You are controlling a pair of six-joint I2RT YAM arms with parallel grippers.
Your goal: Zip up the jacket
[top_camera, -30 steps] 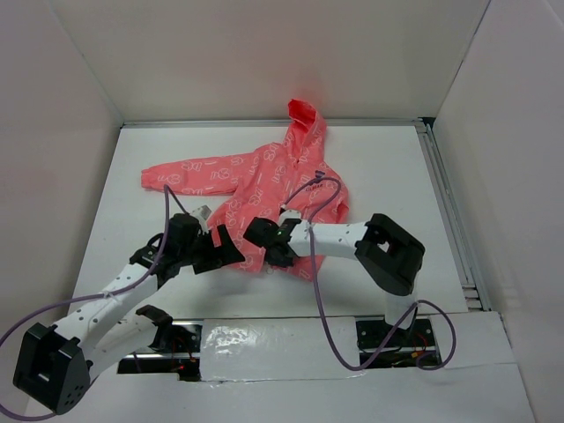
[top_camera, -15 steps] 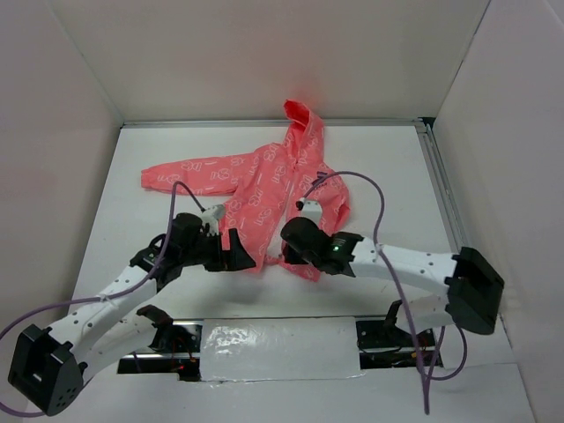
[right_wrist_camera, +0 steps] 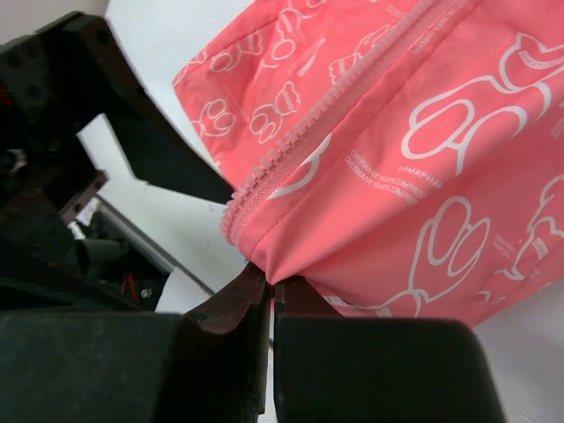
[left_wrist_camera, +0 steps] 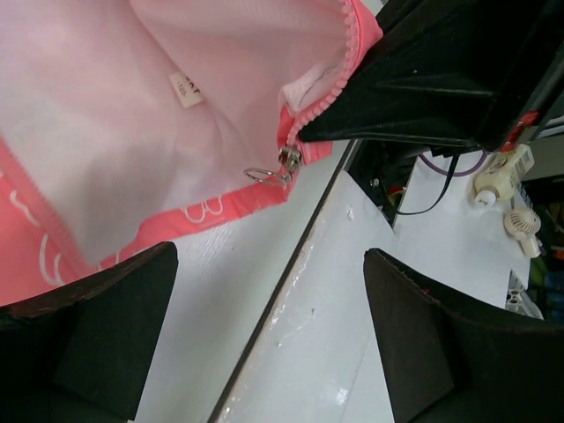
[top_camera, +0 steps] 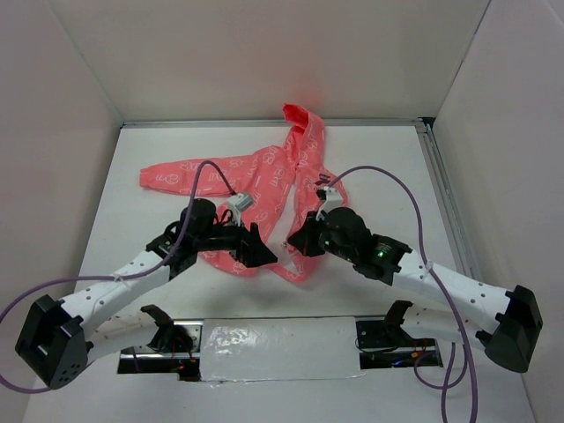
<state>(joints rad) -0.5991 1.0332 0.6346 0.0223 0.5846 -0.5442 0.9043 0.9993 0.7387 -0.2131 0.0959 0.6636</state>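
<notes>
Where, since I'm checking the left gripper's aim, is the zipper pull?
In the left wrist view, the zipper pull sits at the jacket's bottom hem, upper centre of the frame, right beside the right gripper.

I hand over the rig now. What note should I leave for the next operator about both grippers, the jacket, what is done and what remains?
Left gripper: open, holds nothing, close to the zipper slider but not touching it.
Right gripper: shut on the jacket, pinching its bottom hem beside the zipper teeth.
Jacket: lies on the table, hood away from the arms; the front is open, white lining showing; the slider sits at the bottom hem.
Done: the hem is pinched.
Left to do: probably grasp the slider's ring pull with the left gripper and run it up to the collar.
</notes>
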